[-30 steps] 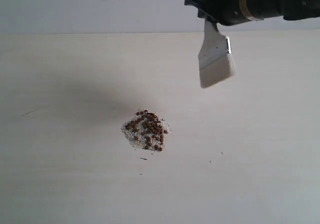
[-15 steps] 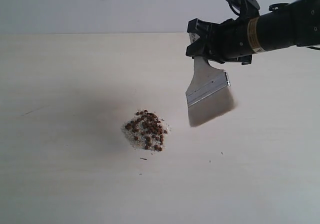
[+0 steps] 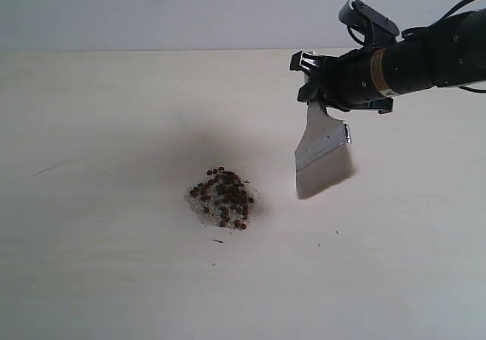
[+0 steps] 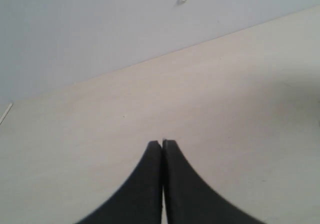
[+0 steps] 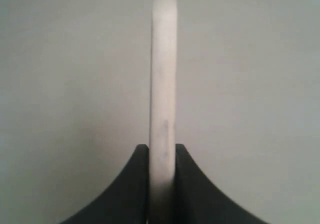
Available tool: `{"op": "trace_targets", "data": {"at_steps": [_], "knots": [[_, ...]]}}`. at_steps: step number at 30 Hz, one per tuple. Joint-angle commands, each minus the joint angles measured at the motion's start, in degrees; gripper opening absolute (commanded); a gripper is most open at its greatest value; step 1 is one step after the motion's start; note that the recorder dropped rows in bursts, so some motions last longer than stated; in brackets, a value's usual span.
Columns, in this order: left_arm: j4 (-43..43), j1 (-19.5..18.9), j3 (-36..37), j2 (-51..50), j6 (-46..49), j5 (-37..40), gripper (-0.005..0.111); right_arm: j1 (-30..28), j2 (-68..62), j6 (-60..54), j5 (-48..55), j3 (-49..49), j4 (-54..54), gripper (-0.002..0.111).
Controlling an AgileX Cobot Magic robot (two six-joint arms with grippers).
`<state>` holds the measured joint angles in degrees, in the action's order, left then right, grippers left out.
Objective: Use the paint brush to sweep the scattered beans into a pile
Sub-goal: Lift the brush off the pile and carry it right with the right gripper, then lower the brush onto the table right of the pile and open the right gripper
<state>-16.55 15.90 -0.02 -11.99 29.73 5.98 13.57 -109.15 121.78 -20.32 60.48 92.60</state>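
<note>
beans [image 3: 228, 190] sit in one pile [image 3: 222, 201] on the table [image 3: 91, 279], nearest the camera. paint brush [image 3: 323, 158] hangs behind it and off to the right, bristles down, long axis near vertical, seemingly clear of the surface. right gripper [image 3: 319, 96] pinches its handle, so the pile lies to that arm's left. left gripper [image 4: 162, 145] pressed together, empty, not in the exterior shot; next stroke looks like the right arm's job

My exterior camera looked down on the pile [image 3: 222, 197] from well off. My right wrist camera hugged the paint brush [image 5: 163, 84] edge-on; both views showed it.
</note>
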Motion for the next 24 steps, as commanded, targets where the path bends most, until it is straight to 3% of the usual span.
{"op": "trace_targets", "data": {"at_steps": [1, 14, 24], "knots": [[-0.18, -0.05, 0.02, 0.2, -0.1, -0.3, 0.0, -0.86, -1.05, 0.29, 1.36, -0.1, -3.32, 0.0], [-0.18, -0.05, 0.02, 0.2, -0.1, -0.3, 0.0, -3.56, -8.98, 0.29, -20.78, -0.1, -1.09, 0.0], [-0.18, -0.05, 0.02, 0.2, -0.1, -0.3, 0.0, -3.56, -11.5, 0.29, -20.21, -0.1, 1.03, 0.0]]}}
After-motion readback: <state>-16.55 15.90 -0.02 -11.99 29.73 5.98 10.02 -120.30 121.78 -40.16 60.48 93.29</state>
